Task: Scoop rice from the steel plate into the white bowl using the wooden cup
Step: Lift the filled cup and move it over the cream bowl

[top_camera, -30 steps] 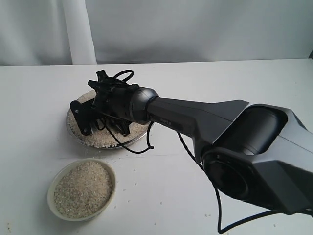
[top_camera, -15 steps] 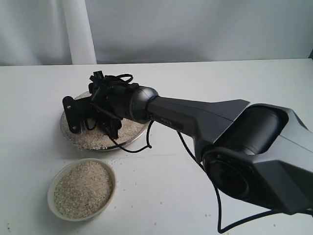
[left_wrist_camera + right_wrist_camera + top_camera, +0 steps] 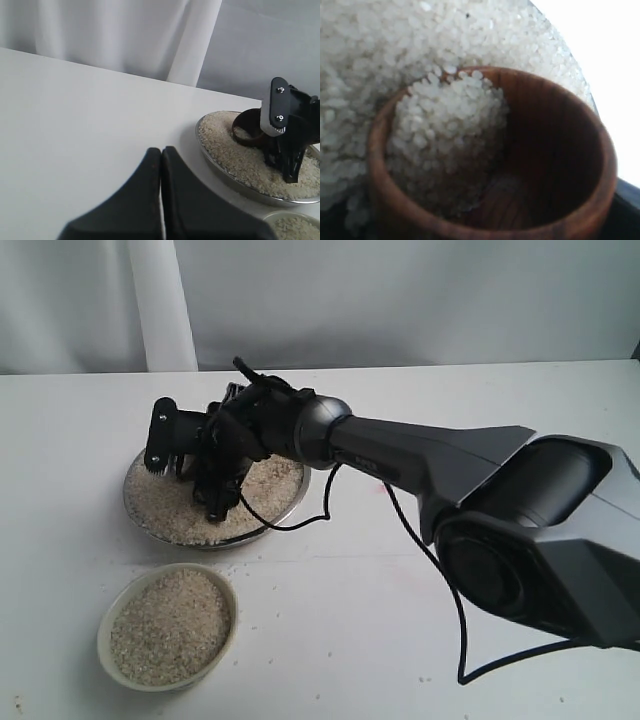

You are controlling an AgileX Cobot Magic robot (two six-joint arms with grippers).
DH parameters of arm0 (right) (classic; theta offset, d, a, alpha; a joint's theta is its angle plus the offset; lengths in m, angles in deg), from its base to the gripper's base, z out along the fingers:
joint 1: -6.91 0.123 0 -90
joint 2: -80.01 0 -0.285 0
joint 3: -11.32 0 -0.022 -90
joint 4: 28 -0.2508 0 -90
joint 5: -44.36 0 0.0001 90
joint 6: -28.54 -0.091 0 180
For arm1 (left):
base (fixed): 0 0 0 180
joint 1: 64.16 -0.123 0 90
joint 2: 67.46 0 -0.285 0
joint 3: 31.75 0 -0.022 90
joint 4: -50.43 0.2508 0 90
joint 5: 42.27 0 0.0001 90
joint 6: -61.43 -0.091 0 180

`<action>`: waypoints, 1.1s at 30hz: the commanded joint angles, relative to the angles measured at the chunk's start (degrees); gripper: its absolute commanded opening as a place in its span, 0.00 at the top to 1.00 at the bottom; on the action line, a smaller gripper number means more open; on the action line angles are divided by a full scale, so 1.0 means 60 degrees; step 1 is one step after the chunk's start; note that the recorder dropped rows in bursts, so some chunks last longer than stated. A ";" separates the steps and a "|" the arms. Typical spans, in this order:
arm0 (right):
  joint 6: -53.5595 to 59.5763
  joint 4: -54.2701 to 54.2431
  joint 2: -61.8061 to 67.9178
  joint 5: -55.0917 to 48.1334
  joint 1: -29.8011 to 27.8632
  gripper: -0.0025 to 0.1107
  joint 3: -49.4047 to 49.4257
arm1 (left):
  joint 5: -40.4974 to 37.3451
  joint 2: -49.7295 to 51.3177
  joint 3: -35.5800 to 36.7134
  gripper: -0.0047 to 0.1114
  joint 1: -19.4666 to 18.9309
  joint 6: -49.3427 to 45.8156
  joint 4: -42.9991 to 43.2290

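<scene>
The table (image 3: 520,410) carries the steel plate (image 3: 127,498) left of its middle and the white bowl (image 3: 101,638) just in front of it, toward the near edge and already well stocked with grains. The right arm (image 3: 430,455) reaches across to the plate. Since the earlier frame its wrist has rolled and the hand has barely shifted over the plate, so one finger now stands high over the left side. The right gripper (image 3: 190,472) has its jaws spread wide and clamped on the wooden cup (image 3: 560,165), which lies tilted with its mouth dug into the pile. The rice (image 3: 445,130) fills roughly half the cup, so I judge the scoop is loaded and next needs levelling, lifting and carrying to the bowl. The bowl has not moved. The left gripper (image 3: 161,165) hovers over bare table beside the plate, jaws pressed together and holding nothing.
</scene>
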 commanded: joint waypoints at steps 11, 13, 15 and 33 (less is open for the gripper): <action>0.2278 -0.5282 -0.0217 0.0311 -0.0728 0.98 0.0132 | 0.0064 0.0002 0.0018 0.96 0.0050 0.0012 -0.0037; 0.2278 -0.5282 -0.0420 0.0351 -0.0723 0.98 0.0132 | 0.0064 0.0002 0.0018 0.96 0.0050 0.0012 -0.0037; 0.2278 -0.5379 -0.0644 0.0404 -0.0723 0.98 0.0132 | 0.0064 0.0002 0.0018 0.96 0.0050 0.0012 -0.0037; 0.2211 -0.4945 -0.3759 -0.2381 -0.0518 0.98 0.0132 | 0.0064 0.0002 0.0018 0.96 0.0050 0.0012 -0.0037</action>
